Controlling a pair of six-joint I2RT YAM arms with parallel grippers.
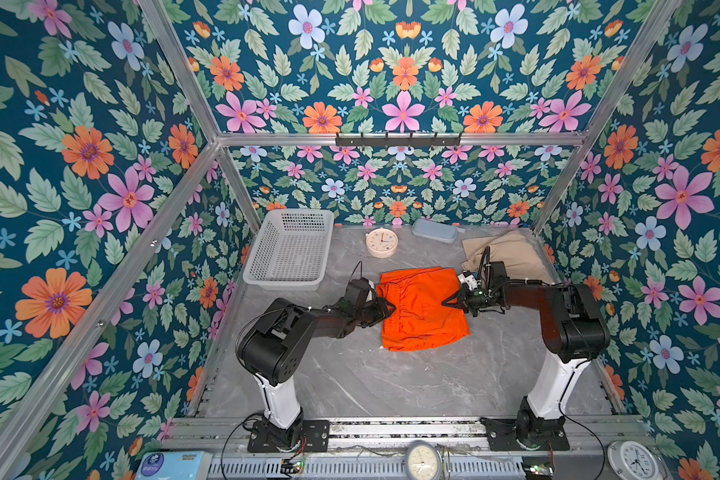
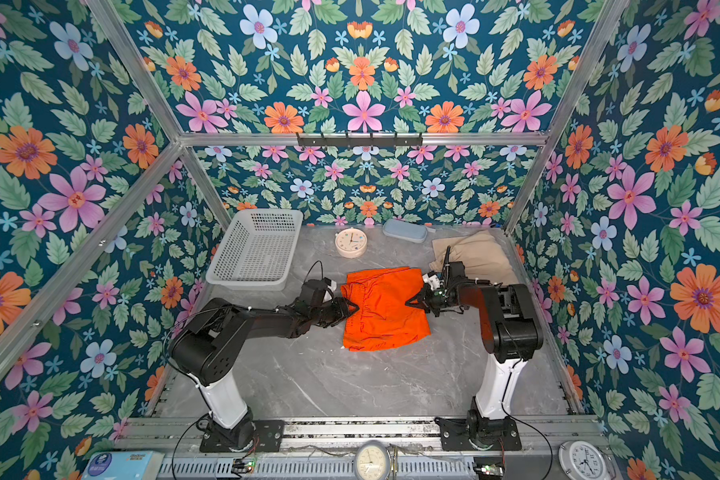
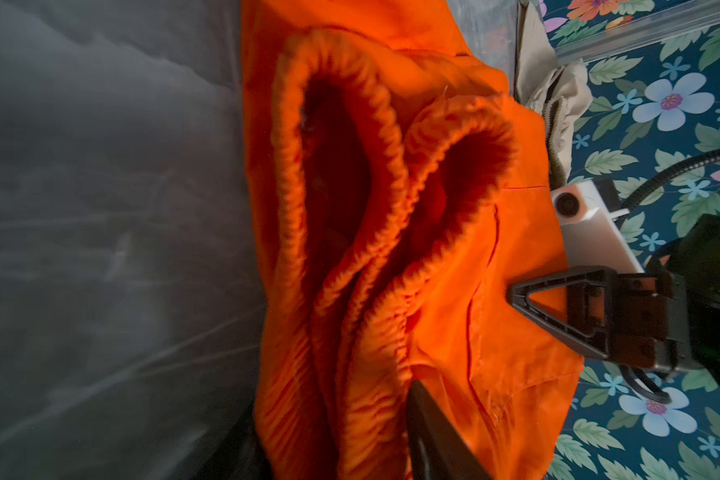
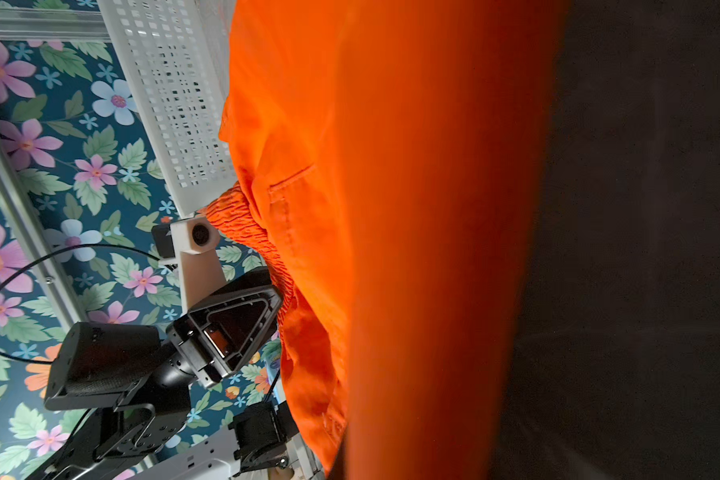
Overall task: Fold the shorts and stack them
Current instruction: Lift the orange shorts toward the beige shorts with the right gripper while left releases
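The orange shorts (image 1: 422, 309) (image 2: 381, 309) lie in the middle of the marble table in both top views. Their gathered waistband (image 3: 350, 216) is bunched into loops on the left side. My left gripper (image 1: 386, 309) is at that left edge. The waistband fills the gap between its two visible fingers. My right gripper (image 1: 447, 301) is shut on the right edge of the orange cloth (image 4: 412, 249), which rises close to its camera and hides its jaws. The beige shorts (image 1: 506, 253) (image 2: 474, 253) lie crumpled at the back right, behind the right arm.
A white perforated basket (image 1: 289, 249) stands at the back left. A round clock (image 1: 382, 242) and a blue-grey case (image 1: 434, 230) lie by the back wall. Patterned walls enclose the table. The front rail carries two dials (image 1: 422, 461) (image 1: 634, 459) and a blue box (image 1: 171, 465).
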